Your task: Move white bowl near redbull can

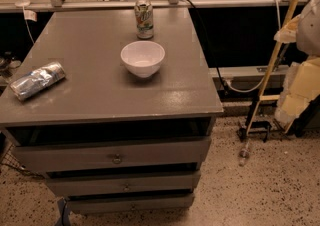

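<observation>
The white bowl (142,57) stands upright near the middle of the cabinet top (100,95), just in front of the green-and-white can (144,19). The redbull can (37,80) lies on its side near the left edge, well apart from the bowl. The gripper (300,87) hangs at the right border of the view, off the cabinet and well apart from the bowl; whether it is open or closed cannot be told. The step in hand appears to be the approach. Recommended procedure: bring the gripper down over the near or right side of the rim, away from the green-and-white can, and close on one wall of the bowl. The glossy wall may slip, so seat the grip deep. Lift clear of the surface, carry left, and set down just beside the redbull can without touching it, since a can lying on its side may roll.
</observation>
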`<state>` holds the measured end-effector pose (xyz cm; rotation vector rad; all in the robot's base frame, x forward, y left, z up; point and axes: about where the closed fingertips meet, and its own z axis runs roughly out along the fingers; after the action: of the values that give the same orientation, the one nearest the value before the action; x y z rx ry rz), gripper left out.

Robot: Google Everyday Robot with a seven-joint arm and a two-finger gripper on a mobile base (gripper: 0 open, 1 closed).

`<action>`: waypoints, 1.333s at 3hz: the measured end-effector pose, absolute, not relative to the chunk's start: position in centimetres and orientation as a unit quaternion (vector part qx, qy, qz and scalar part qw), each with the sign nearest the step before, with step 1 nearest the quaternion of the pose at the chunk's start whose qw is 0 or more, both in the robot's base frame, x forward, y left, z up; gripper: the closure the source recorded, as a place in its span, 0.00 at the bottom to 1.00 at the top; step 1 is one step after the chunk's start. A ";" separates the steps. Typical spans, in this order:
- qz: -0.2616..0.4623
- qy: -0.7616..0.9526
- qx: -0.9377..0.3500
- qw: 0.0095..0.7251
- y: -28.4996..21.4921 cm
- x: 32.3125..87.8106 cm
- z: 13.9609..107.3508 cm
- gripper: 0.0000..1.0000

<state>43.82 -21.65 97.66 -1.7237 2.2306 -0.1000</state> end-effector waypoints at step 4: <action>-0.009 0.636 -0.735 0.233 -9.0 49.7 96.5 0.00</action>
<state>49.66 -9.00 96.45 -2.0190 1.7481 -0.0255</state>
